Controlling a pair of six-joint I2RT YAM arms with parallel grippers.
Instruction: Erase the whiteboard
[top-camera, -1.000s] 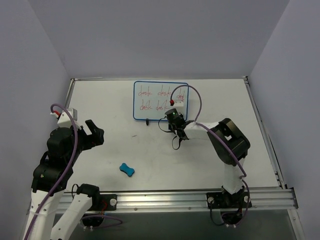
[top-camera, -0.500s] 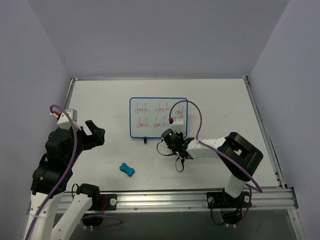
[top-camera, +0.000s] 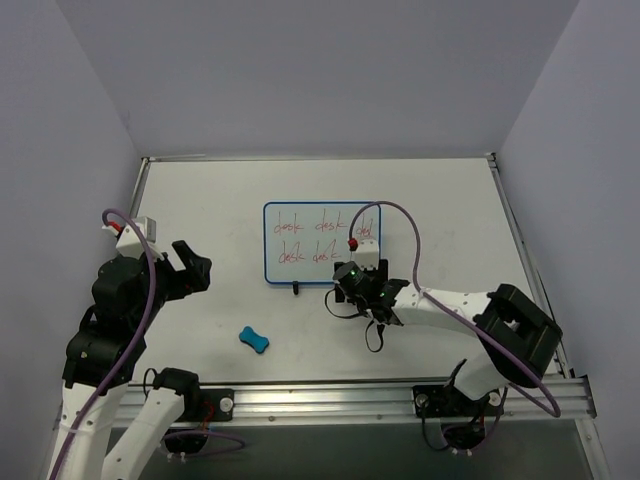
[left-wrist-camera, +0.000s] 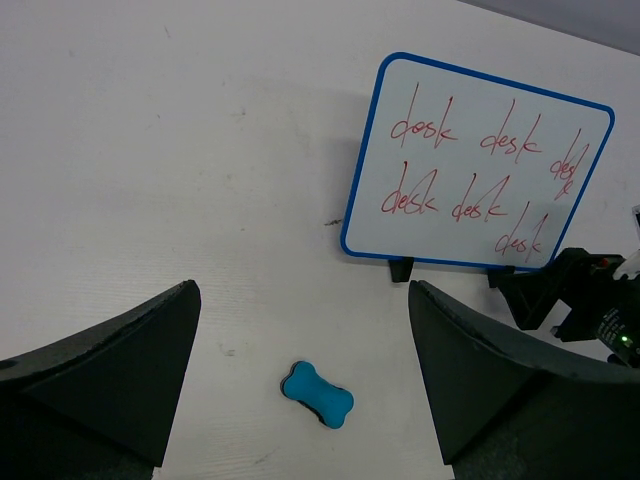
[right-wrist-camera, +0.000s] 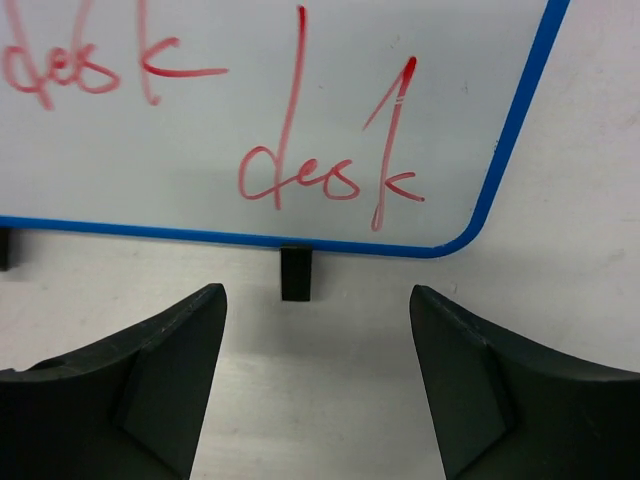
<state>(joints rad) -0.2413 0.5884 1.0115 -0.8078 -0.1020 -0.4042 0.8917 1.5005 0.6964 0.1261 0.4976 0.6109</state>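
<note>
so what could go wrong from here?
1. The open right fingers point at the board by its foot; closing or pushing there may shift or tip it.
2. The eraser lies apart, held by neither arm; wiping without it would likely smear the red writing.

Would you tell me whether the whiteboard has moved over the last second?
Yes. The whiteboard slid toward the near side, away from the far table edge.

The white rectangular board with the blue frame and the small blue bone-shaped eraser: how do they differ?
The blue-framed white board is larger than the blue bone-shaped eraser. The board is rectangular and carries red writing; the eraser is plain. The eraser lies nearer the arm bases than the board. Both show blue.
</note>
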